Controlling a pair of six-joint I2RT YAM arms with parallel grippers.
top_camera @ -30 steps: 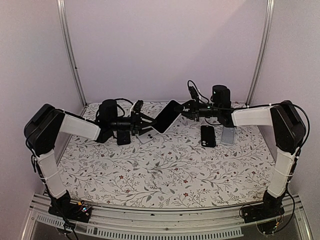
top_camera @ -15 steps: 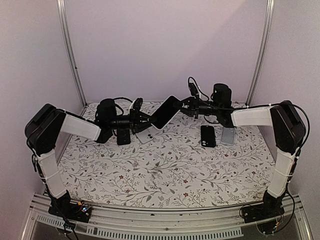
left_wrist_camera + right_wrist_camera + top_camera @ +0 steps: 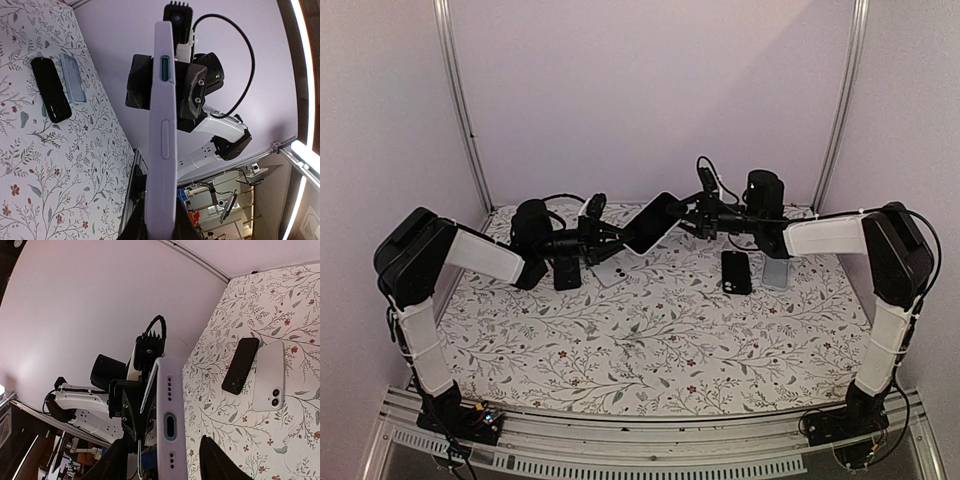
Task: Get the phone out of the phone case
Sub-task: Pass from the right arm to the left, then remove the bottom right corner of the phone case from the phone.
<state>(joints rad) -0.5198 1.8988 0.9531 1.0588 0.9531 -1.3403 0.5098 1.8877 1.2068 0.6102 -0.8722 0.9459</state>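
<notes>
Lilac-cased phone (image 3: 164, 125) hangs in mid-air above the floral counter (image 3: 650, 340), between both arms. Left end effector (image 3: 160, 222) is clenched on one end of it. Right end effector (image 3: 167, 462) is open, fingers (image 3: 120, 460) straddling the other end with gaps either side, gripping nothing. The case looks fully on, its shell wrapping the edges and port. No separation yet, so the whole removal is left. Black phone (image 3: 241, 365) and white phone (image 3: 270, 375) lie side by side on the counter.

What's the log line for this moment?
left gripper: shut on phone | right gripper: open around phone | phone: midair, case on
</notes>
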